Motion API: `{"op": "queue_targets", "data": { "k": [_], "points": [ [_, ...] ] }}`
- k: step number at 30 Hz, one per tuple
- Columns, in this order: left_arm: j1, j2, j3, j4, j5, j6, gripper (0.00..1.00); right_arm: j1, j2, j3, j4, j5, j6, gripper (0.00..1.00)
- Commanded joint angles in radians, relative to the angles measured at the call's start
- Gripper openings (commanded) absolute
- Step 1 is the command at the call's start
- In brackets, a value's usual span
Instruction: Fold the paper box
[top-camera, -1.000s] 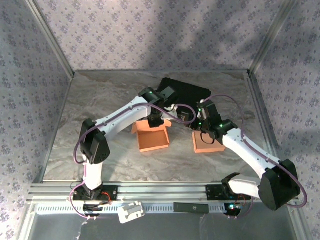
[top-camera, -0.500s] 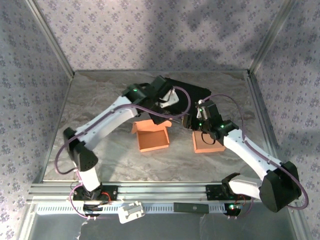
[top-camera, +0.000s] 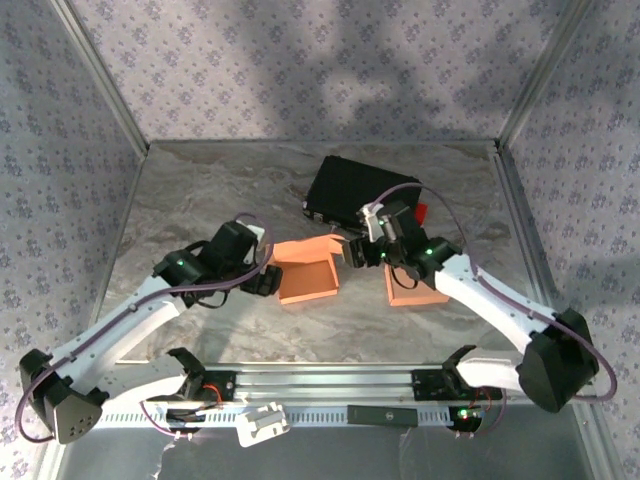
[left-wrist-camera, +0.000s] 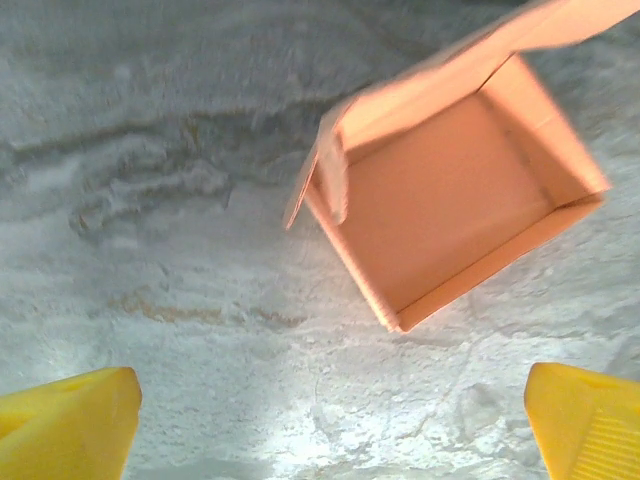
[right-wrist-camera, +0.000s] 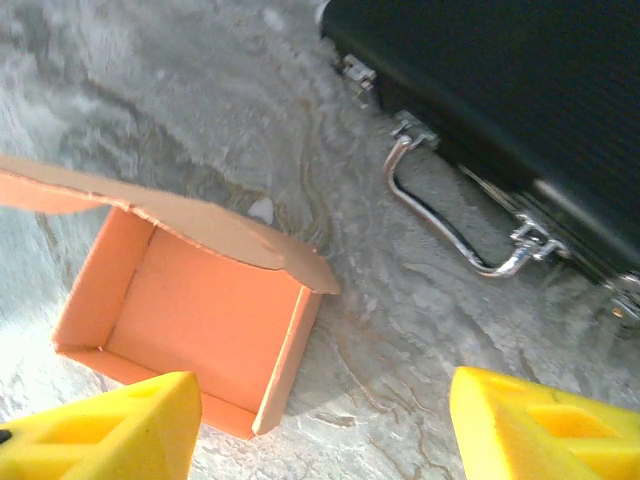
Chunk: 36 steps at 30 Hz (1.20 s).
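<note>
While the left gripper (left-wrist-camera: 330, 430) holds its yellow fingers (left-wrist-camera: 70, 420) spread wide with nothing between them, it hovers just left of the paper box (left-wrist-camera: 450, 220), an open orange tray with one flap raised along its far side, resting on the marble table (top-camera: 200, 200). The right gripper (right-wrist-camera: 325, 420) also stands open and grasps nothing, poised near the box's far right corner, with a second orange piece (top-camera: 425, 293) lying partly under the right arm. Farther back lies a black case (right-wrist-camera: 520, 90) with a metal handle (right-wrist-camera: 450, 235).
</note>
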Motion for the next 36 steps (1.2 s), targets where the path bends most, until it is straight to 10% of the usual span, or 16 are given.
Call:
{"op": "queue_targets", "data": {
  "k": [1,15,36],
  "points": [
    [0.014,-0.004,-0.021,0.131,0.001,-0.025,1.00,0.024,0.060,0.006,0.065,0.018,-0.098,0.68],
    [0.101,0.262,0.078,0.194,-0.020,0.066,0.92,0.034,0.241,0.132,0.060,0.043,-0.203,0.59],
    [0.107,0.351,0.075,0.222,0.035,0.030,0.36,0.052,0.279,0.140,0.070,0.017,-0.198,0.24]
  ]
}}
